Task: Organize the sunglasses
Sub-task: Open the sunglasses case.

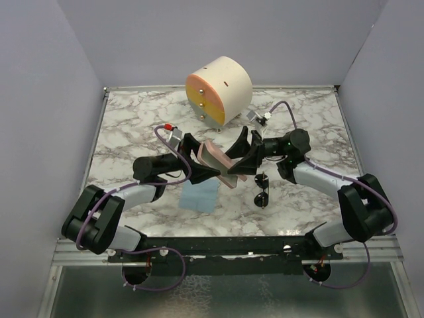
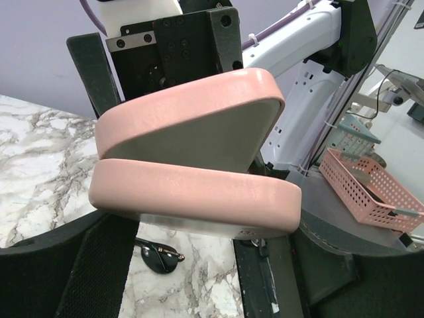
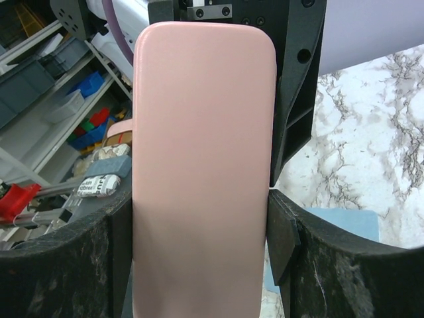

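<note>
Top external view: the two arms meet over the middle of the marble table [image 1: 132, 126]. Between them hangs the pink case [image 1: 213, 158], lifted off the surface and tilted, its two halves parted. The left gripper [image 1: 207, 171] clamps it from the left and the right gripper [image 1: 244, 154] from the right. The sunglasses [image 1: 262, 192] lie on the marble just right of the case and nearer the arm bases, under the right arm's wrist and touched by neither claw. A light blue cloth [image 1: 200, 196] lies flat left of them, below the case. A round cream cabinet [image 1: 218, 89] with an orange face stands at the far edge.

Left wrist view: the case fills the picture, gaping like a clamshell and showing its pale grey lining. The lower half sits between the left claw's dark fingers [image 2: 99, 265], pressed on both sides, so this claw is closed on the case. Behind the raised upper half stands the black body of the right claw. Under the case, part of the sunglasses [image 2: 159, 255] shows on the marble — one dark lens and a thin arm. A pink perforated basket [image 2: 371, 189] sits off the table to the right.

Right wrist view: the smooth pink back of one half stands upright between the right claw's fingers [image 3: 281, 232], which touch both its long edges — a firm hold. A corner of the cloth [image 3: 344, 225] shows beyond.
</note>
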